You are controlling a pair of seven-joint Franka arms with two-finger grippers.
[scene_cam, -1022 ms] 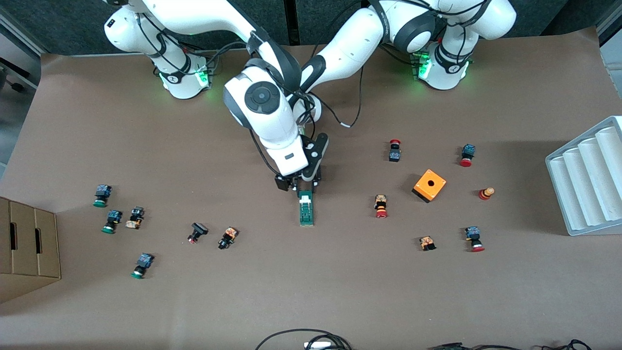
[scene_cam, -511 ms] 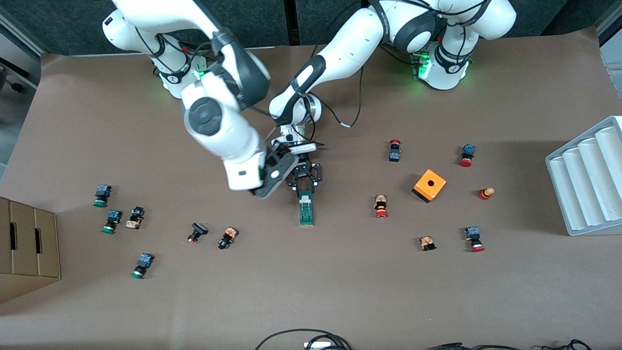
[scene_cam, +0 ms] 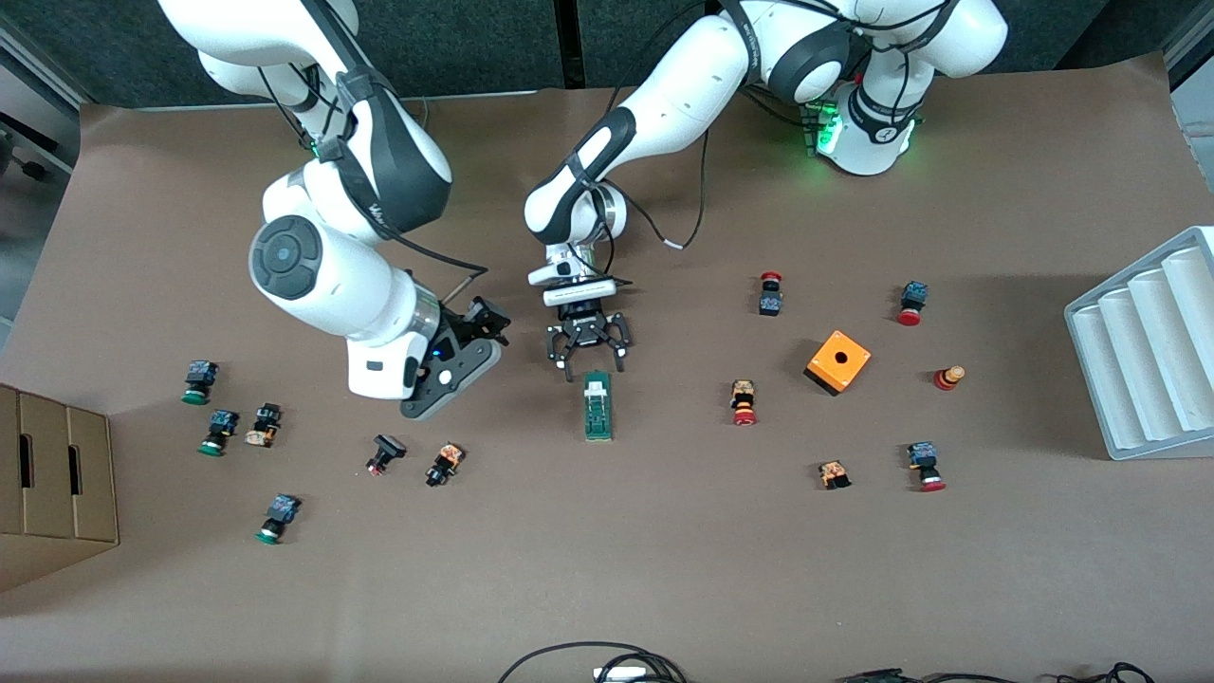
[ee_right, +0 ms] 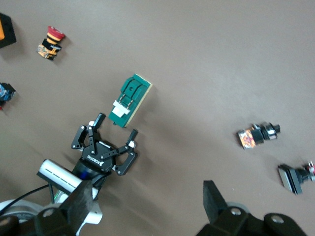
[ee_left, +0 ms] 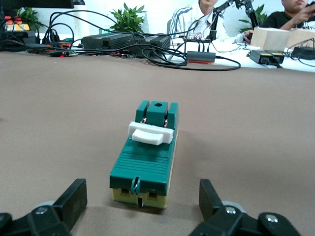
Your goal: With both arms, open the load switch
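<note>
The load switch (scene_cam: 597,406) is a slim dark green block with a white tab (ee_left: 146,133), lying flat on the brown table. My left gripper (scene_cam: 593,368) is low at the end of the switch farther from the front camera. It is open, one finger on each side of that end and not touching it. The left wrist view shows the load switch (ee_left: 145,157) close up between the left gripper's (ee_left: 141,196) spread fingers. My right gripper (scene_cam: 482,323) hangs open and empty over bare table, toward the right arm's end from the switch. The right gripper (ee_right: 146,196) looks down on the load switch (ee_right: 129,100) and the left gripper (ee_right: 116,125).
Small push buttons are scattered on both sides, the closest being a red one (scene_cam: 744,403) and a black one (scene_cam: 444,463). An orange cube (scene_cam: 837,360) stands toward the left arm's end, with a grey ridged tray (scene_cam: 1148,351) at that edge. A cardboard box (scene_cam: 57,484) sits at the right arm's end.
The left gripper has opened and let go of the switch's end, drawing back a little. The right arm has swung up and away from the switch toward its own end.
</note>
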